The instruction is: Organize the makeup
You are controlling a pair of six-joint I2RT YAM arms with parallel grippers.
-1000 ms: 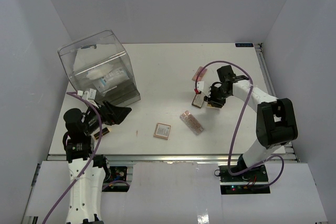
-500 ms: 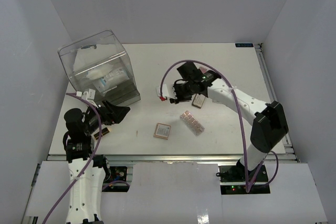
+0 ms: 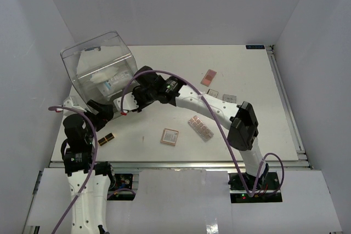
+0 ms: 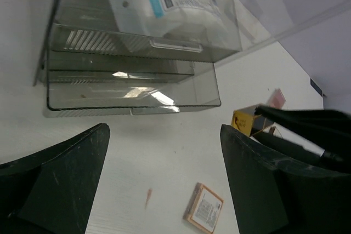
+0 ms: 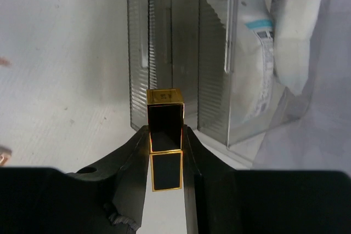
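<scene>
**Black-gold case held at the clear box**

The right gripper is clamped on a black-gold case, just in front of the clear box at the upper left of the overhead view. Below the box, the left gripper has its fingers wide apart. A pink palette and a pink strip lie near the frame's centre.

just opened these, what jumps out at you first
The right arm stretches across the table, the right gripper clamping a black-gold case in front of the clear box at the far left. Inside that box lie white-blue sachets; a pink palette sits loose mid-table.
</scene>
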